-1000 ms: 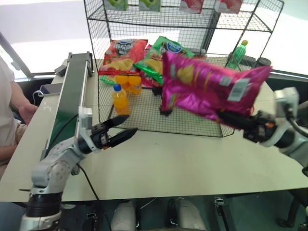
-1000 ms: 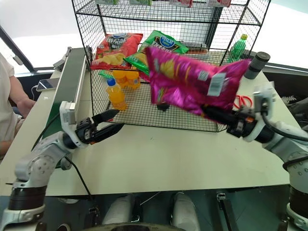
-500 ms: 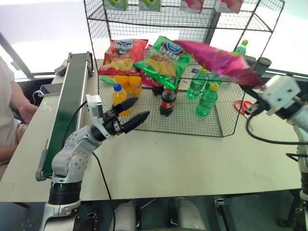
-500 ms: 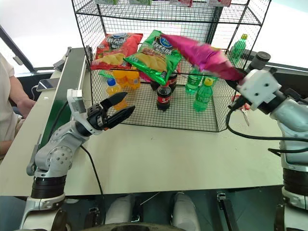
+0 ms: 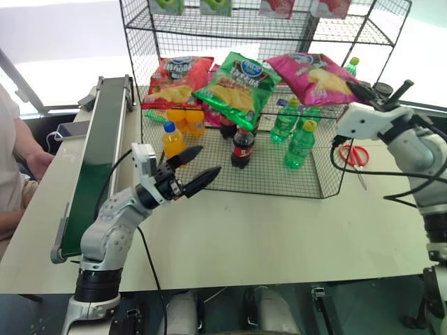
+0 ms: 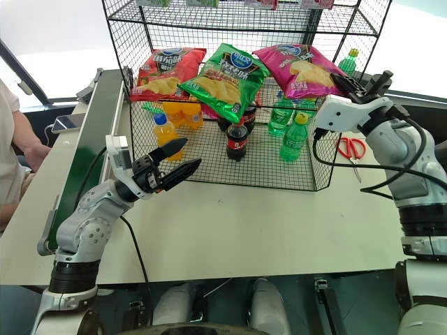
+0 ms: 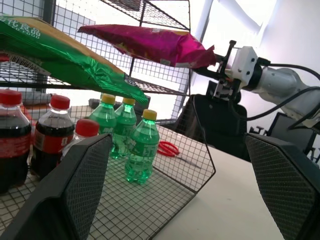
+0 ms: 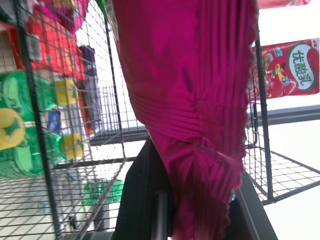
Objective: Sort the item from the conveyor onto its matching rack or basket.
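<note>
The magenta-pink chip bag, the item, lies nearly flat at the right end of the black wire rack's middle tier, beside the green bag. My right gripper is shut on the bag's near edge at the rack's right side. In the right wrist view the crinkled seam is pinched between the dark fingers. Whether the bag rests on the wire I cannot tell. My left gripper hangs open and empty over the table before the rack. The dark-green conveyor runs along the left.
A red chip bag and a green chip bag share the middle tier. Orange, cola and green bottles stand on the lowest tier. Red scissors lie to the right. A person sits at left.
My right arm carried the pink bag forward and rolled it from hanging in front of the rack to lying flat at the middle tier. The left gripper drifted slightly right, still open.
</note>
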Robot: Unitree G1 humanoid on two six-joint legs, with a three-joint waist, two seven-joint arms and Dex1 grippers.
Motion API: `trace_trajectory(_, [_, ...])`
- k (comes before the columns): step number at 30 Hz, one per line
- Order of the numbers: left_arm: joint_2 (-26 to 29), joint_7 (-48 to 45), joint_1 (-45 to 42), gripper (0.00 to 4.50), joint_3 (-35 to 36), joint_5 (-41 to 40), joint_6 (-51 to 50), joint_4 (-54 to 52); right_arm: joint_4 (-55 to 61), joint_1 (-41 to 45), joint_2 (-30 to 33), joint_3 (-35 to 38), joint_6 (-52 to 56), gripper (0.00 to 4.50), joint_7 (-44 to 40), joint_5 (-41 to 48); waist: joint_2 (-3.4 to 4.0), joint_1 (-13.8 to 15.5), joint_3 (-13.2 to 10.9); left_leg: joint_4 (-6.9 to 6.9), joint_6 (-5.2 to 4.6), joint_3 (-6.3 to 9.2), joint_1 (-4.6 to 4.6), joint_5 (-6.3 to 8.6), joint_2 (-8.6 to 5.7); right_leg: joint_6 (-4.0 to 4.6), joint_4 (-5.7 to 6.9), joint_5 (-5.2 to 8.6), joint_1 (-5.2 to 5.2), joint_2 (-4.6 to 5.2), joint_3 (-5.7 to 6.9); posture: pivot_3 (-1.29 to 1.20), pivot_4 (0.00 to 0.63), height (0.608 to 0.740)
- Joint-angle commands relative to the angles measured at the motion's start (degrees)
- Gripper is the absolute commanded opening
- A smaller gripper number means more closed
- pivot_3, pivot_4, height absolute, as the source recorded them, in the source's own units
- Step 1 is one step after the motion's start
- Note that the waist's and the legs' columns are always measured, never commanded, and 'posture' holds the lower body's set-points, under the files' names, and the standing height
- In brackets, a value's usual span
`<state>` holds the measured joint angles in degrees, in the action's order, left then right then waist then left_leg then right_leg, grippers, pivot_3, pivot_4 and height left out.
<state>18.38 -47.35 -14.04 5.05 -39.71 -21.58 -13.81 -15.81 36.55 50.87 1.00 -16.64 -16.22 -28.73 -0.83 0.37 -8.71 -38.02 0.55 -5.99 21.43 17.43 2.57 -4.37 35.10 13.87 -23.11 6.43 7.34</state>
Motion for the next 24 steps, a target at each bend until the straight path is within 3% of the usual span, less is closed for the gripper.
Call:
trace_trajectory(1, [-0.10, 0.12, -0.04, 4.50, -0.22, 0.13, 1.32, -2.07, -1.59, 3.56, 0.62, 0.70, 2.12, 0.09, 1.68, -0.54, 0.00, 0.02, 0.00, -0.01, 0.00, 0.00, 0.00, 0.00, 0.00, 0.00, 0.00, 0.00, 0.00, 0.00, 0.00, 0.00, 0.150, 0.740])
trace_trajectory(8, [-0.28, 0.05, 0.66, 4.50, -0.69, 0.84, 1.96, -1.93, -1.65, 4.28, -1.42, -0.17, 4.14, 0.09, -1.06, 2.79, 0.00, -0.19, 0.00, 0.00, 0.00, 0.00, -0.02, 0.00, 0.01, 0.00, 0.01, 0.00, 0.01, 0.00, 0.01, 0.00, 0.150, 0.740])
trace_trajectory(17, [0.10, -0.57, 1.32, 4.50, -1.83, 2.51, 3.16, -1.54, -1.63, 5.30, -2.80, 1.03, 6.31, 4.48, -6.23, 9.47, 0.01, -0.18, 0.00, 0.00, 0.00, 0.01, -0.02, 0.00, 0.02, 0.00, 0.01, 0.00, 0.01, -0.01, 0.01, 0.00, 0.150, 0.740])
trace_trajectory(20, [0.41, -0.89, 1.60, 4.50, -2.48, 3.58, 3.80, -1.16, 0.25, 3.92, -3.56, 0.77, 6.62, 4.48, -13.93, 16.66, 0.01, -0.22, 0.00, 0.00, -0.01, 0.01, -0.02, 0.00, 0.02, 0.00, 0.01, 0.00, 0.01, -0.01, 0.01, 0.00, 0.150, 0.740])
trace_trajectory(24, [0.24, -0.99, 1.68, 4.50, -2.76, 4.08, 4.21, -0.79, 2.45, 2.46, -4.89, 2.21, 6.28, 4.48, -15.65, 21.15, 0.01, -0.09, 0.00, 0.00, -0.02, 0.02, -0.01, 0.01, 0.04, 0.01, 0.01, -0.01, 0.01, -0.01, 0.03, 0.00, 0.150, 0.740])
